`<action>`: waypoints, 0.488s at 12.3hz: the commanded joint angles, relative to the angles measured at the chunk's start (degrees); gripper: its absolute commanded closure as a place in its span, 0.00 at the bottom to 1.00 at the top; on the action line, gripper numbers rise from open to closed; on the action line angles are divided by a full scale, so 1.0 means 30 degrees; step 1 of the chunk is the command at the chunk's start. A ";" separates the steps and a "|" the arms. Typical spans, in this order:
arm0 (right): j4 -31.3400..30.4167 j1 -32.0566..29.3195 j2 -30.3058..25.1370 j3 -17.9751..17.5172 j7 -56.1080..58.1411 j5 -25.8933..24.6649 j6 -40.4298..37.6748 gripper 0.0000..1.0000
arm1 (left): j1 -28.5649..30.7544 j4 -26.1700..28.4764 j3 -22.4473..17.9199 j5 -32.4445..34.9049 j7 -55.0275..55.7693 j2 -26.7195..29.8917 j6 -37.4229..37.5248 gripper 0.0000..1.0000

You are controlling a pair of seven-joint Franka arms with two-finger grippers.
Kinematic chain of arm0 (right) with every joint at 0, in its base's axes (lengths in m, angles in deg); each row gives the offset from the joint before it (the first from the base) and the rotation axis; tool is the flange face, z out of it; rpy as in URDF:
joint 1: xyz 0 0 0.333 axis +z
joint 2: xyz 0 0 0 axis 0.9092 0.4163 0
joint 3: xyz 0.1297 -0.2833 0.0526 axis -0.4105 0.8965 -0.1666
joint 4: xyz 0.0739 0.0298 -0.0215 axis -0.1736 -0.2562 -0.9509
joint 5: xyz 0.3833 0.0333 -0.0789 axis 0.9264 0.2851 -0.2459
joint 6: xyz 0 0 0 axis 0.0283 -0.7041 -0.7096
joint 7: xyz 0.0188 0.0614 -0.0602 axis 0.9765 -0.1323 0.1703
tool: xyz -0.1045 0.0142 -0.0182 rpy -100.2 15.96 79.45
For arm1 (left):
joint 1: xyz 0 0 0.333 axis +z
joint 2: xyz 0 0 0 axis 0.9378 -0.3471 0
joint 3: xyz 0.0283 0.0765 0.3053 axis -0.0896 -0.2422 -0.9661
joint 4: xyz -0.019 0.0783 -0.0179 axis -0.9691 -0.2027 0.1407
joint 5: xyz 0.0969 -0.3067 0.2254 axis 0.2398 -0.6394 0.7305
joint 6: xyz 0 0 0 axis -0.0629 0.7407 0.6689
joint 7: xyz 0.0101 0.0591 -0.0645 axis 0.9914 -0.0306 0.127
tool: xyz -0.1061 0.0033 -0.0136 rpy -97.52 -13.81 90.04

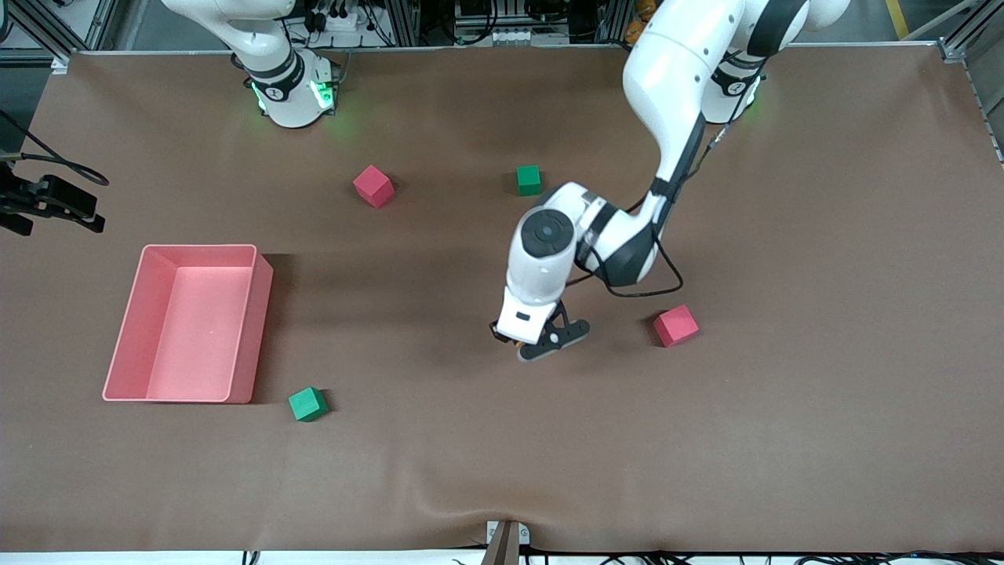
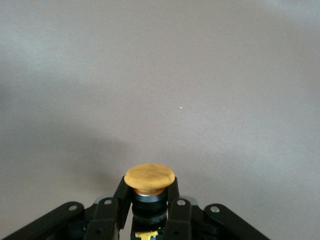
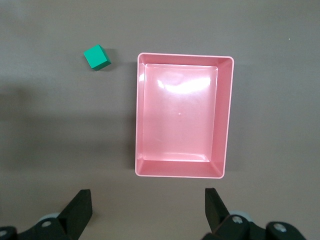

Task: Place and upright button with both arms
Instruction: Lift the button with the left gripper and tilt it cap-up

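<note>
Around the left gripper, low over the middle of the brown table mat, four foam cubes lie scattered: a red cube sits near it toward the left arm's end, a green cube and a second red cube lie farther from the front camera, and another green cube lies nearer the camera toward the right arm's end, just beside a corner of the pink bin. None of them touches the gripper, and the mat directly under it is bare. Its fingers are closed narrowly on the button, pinching the short dark body from both sides just below the cap. The button shows a round, slightly domed orange cap with a matte surface, a pale ring under it and a black cylindrical body; in the front view only a small orange speck shows at the fingertips. The right gripper hangs high over the table at its own arm's end, above the bin, its black fingers spread wide and holding nothing. The bin is a rectangular, smooth, glossy plastic tray with rounded corners and low walls. The cubes look soft and sharp-edged, and the mat is dull, cloth-like and faintly wrinkled at the edge nearest the front camera.
</note>
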 commanded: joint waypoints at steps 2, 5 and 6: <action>-0.0054 0.0042 -0.0091 -0.0046 -0.0193 -0.0397 -0.0286 0.00 | -0.3280 0.0420 -0.1663 0.6577 0.5867 0.0659 0.2103 1.00; -0.0054 0.0246 -0.0033 -0.0046 -0.0309 -0.0397 -0.0201 0.00 | -0.5392 0.0420 -0.2398 0.9142 0.8218 0.0688 0.4302 1.00; -0.0083 0.0392 -0.0003 -0.0046 -0.0368 -0.0397 -0.0171 0.00 | -0.6501 0.0420 -0.2893 1.0163 0.9037 0.0660 0.5354 1.00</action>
